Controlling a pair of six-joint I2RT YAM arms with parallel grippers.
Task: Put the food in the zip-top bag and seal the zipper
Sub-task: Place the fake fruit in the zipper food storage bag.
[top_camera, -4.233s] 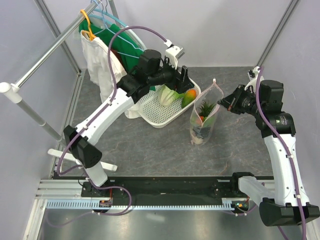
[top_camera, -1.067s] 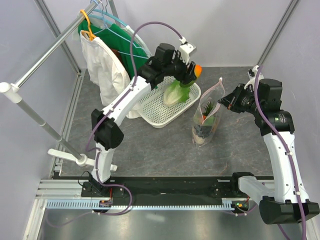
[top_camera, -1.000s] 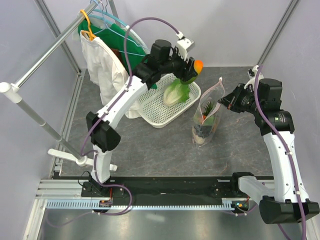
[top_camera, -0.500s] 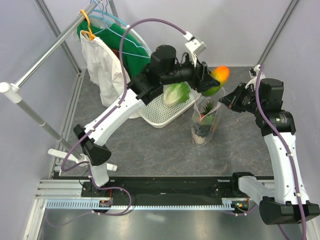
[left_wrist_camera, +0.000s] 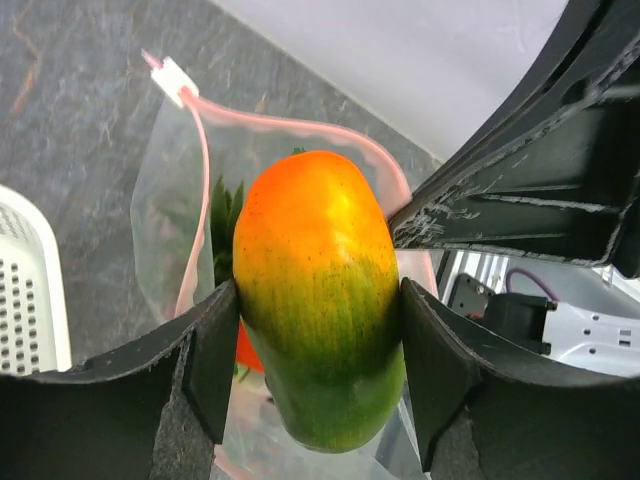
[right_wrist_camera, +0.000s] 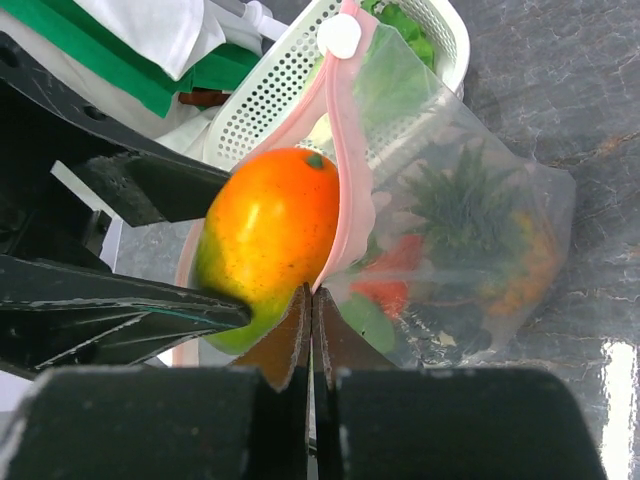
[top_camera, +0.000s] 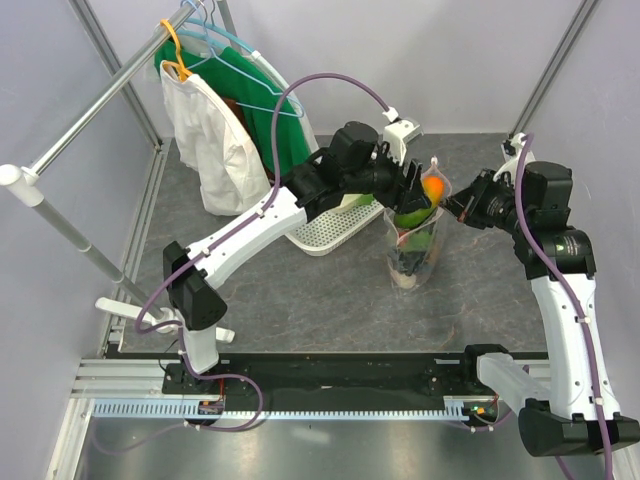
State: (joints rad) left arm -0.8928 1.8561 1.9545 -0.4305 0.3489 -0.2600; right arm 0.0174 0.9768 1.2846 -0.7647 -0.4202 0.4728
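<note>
My left gripper (top_camera: 416,196) is shut on an orange-and-green toy fruit (top_camera: 422,198) and holds it in the open mouth of the zip-top bag (top_camera: 410,258). In the left wrist view the fruit (left_wrist_camera: 315,290) sits between both fingers above the pink zipper (left_wrist_camera: 200,190). My right gripper (right_wrist_camera: 311,295) is shut on the zipper strip (right_wrist_camera: 350,190) at the bag's right rim and holds the mouth up. Inside the bag (right_wrist_camera: 500,200) lie a spiky green leafy piece (right_wrist_camera: 450,200), a red piece (right_wrist_camera: 395,260), an orange knobbly fruit (right_wrist_camera: 520,275) and dark pieces.
The white lattice basket (top_camera: 322,228) stands left of the bag, partly under my left arm, with a green leafy piece (right_wrist_camera: 400,20) in it. White and green clothes (top_camera: 215,130) hang on a rack at the back left.
My left gripper has carried the orange-and-green fruit from above the basket rightward and down into the bag's mouth. The right gripper has kept its hold on the bag's rim.
</note>
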